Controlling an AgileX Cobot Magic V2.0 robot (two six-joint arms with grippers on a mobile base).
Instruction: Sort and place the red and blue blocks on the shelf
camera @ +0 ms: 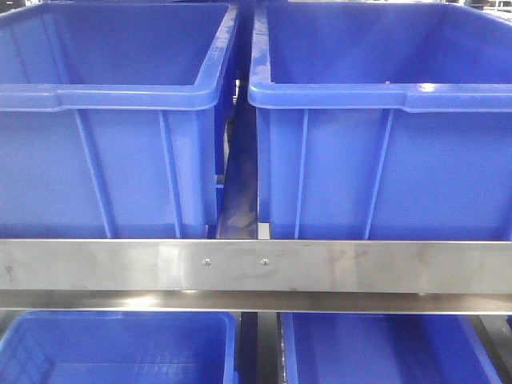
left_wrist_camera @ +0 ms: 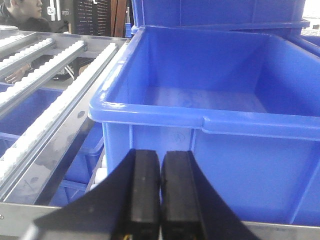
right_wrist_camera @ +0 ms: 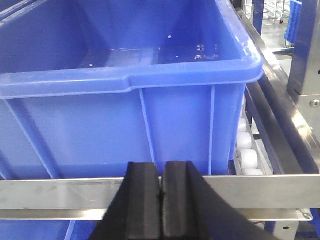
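The red and blue blocks are out of view in every frame. The shelf's steel front rail (camera: 256, 266) with two small screws crosses the front view, under two big blue bins (camera: 112, 120) (camera: 384, 120). My left gripper (left_wrist_camera: 160, 160) is shut with nothing between its black pads, hanging in front of a blue bin (left_wrist_camera: 220, 100) whose floor is bare. My right gripper (right_wrist_camera: 161, 170) is also shut and empty, just in front of the rail (right_wrist_camera: 260, 192) and below another blue bin (right_wrist_camera: 125, 80). Neither gripper shows in the front view.
Two more blue bins (camera: 120, 348) (camera: 392, 348) sit on the tier below. White roller tracks (left_wrist_camera: 55, 95) run along the left of the rack, and white rollers (right_wrist_camera: 247, 150) beside the right bin. A person (left_wrist_camera: 22, 12) is at the far left background.
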